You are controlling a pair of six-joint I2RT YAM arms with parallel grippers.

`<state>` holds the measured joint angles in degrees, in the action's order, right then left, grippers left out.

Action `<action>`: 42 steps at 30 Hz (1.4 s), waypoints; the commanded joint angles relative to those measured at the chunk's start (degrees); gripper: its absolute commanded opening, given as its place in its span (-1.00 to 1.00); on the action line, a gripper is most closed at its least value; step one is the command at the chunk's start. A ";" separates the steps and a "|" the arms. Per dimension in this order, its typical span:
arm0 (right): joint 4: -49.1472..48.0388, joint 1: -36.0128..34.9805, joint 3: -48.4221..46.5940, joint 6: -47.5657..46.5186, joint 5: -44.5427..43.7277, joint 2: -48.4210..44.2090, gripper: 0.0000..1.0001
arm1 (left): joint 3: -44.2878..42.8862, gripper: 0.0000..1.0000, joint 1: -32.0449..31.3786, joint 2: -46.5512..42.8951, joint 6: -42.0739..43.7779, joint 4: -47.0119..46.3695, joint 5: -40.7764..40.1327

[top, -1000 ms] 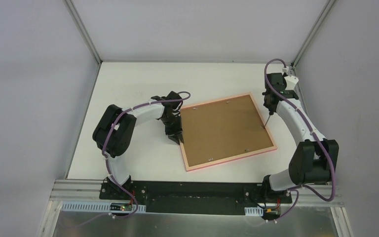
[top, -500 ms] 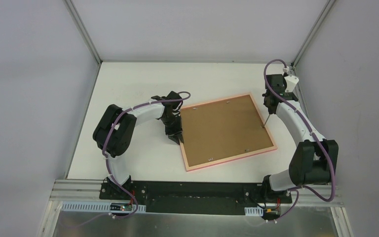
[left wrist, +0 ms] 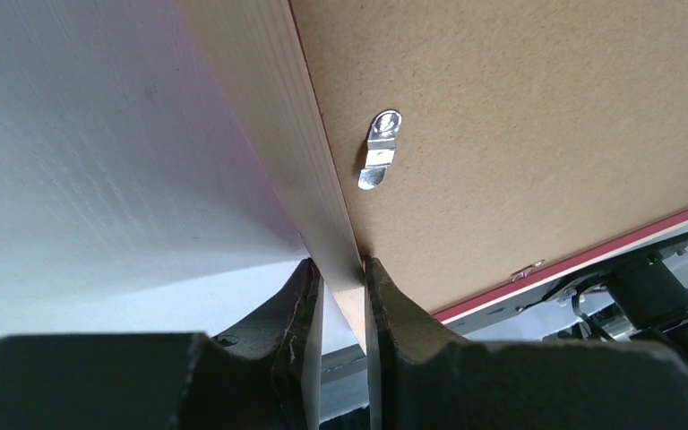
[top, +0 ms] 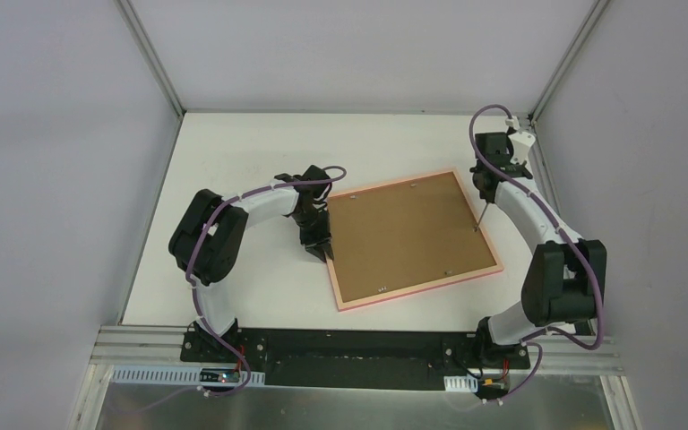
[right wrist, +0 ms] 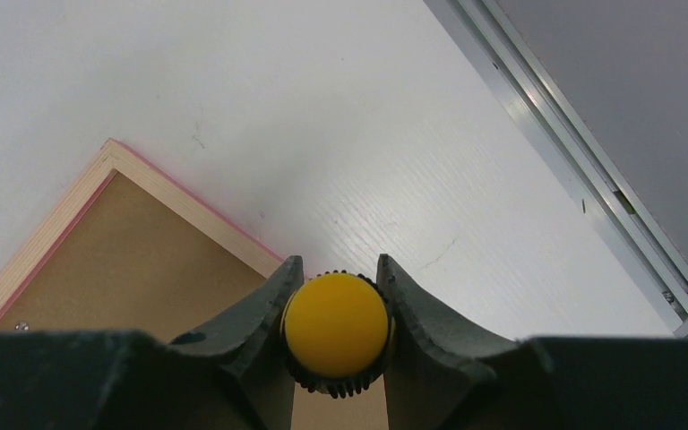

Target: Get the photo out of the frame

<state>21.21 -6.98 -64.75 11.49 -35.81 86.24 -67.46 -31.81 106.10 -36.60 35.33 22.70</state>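
My left gripper (left wrist: pixel 339 269) clamps the frame (left wrist: pixel 260 116) near a metal clip (left wrist: pixel 379 159); my right gripper (right wrist: pixel 338 264) pinches the screwdriver (right wrist: pixel 336 324). The photo (top: pixel 408 237) shows only brown backing.

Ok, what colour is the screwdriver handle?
Yellow-orange; the screwdriver handle shows best in the right wrist view.
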 commanded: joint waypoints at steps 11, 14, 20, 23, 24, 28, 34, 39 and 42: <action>-1.70 -1.14 1.55 -3.64 -6.35 -0.77 -1.00 | -0.88 -1.00 -0.53 0.72 3.03 1.93 3.49; -1.28 -1.17 1.48 -3.27 -6.34 -0.67 -1.00 | -1.32 -1.00 -0.53 0.96 3.27 2.02 3.63; -2.70 -1.14 -1.37 -2.75 -5.63 3.00 -1.00 | -1.62 -1.00 -0.53 1.23 3.68 2.27 3.93; -3.67 -1.25 -3.56 -2.76 -5.05 5.30 -1.00 | -1.37 -1.00 -0.53 1.12 3.96 2.54 3.93; -3.98 -1.26 -4.05 -2.85 -5.12 5.79 -1.00 | -1.29 -1.00 -0.53 1.12 4.05 2.67 3.86; -4.58 -1.24 -6.00 -3.62 -5.43 7.41 -1.00 | -1.50 -1.00 -0.53 1.26 4.32 2.90 3.77; -3.52 -1.27 -6.61 -4.61 -8.31 8.04 -1.00 | -2.62 -1.00 -0.53 1.90 4.30 3.12 3.91; -5.92 -1.05 -0.66 -6.46 -9.05 1.77 -1.00 | -2.74 -1.00 -0.45 2.01 3.85 3.08 3.55; -9.02 -0.08 1.68 -8.39 -9.00 0.65 -1.00 | -3.00 -1.00 -0.49 1.98 3.87 3.08 3.53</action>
<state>16.78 -7.97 -65.28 5.80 -42.00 91.20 -68.95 -31.81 107.46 -35.29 36.95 23.68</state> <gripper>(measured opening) 0.357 0.188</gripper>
